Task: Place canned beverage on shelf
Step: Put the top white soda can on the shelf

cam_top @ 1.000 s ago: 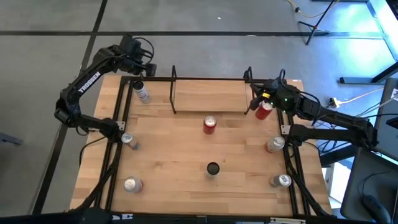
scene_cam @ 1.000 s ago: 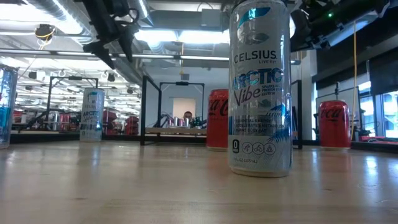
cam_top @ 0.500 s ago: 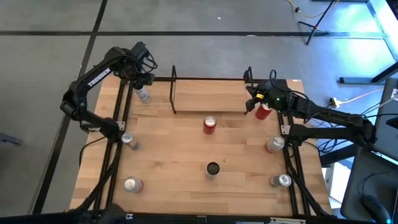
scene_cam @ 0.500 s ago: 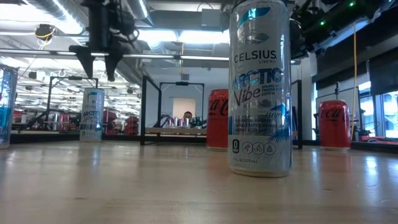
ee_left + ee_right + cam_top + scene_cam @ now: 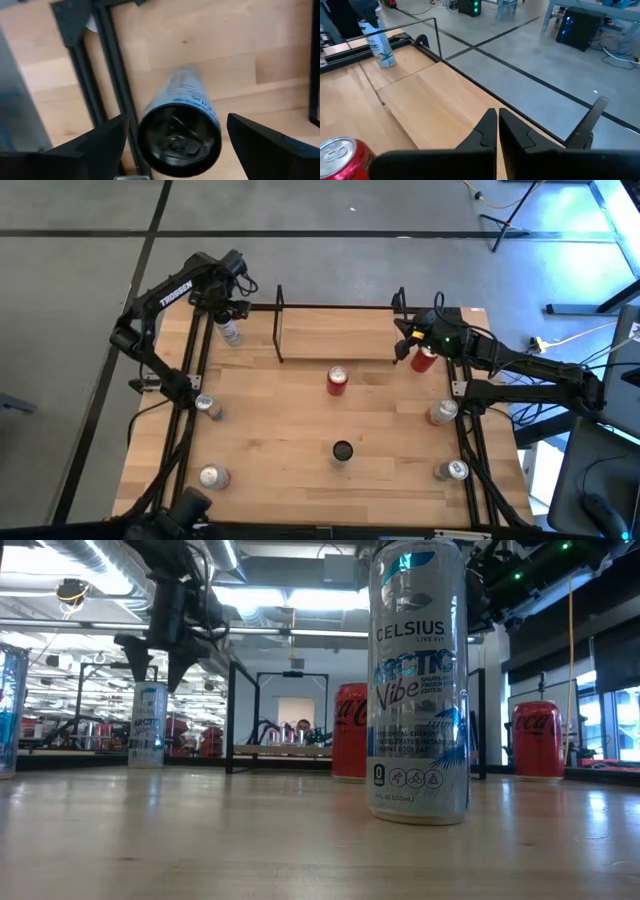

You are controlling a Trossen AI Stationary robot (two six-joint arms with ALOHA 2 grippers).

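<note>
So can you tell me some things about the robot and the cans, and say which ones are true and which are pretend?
1. The shelf has no cans on it. True.
2. The left tool is open above a blue and white can. True.
3. The right tool is wide open. False: its fingers are shut together.
4. A red can stands in front of the shelf. True.
5. The Celsius can close to the low camera lies on its side. False: it stands upright.

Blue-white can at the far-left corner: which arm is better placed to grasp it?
Left. The left gripper hangs open directly above the blue-white can, fingers either side. The right gripper is shut beside the shelf's far end.
</note>
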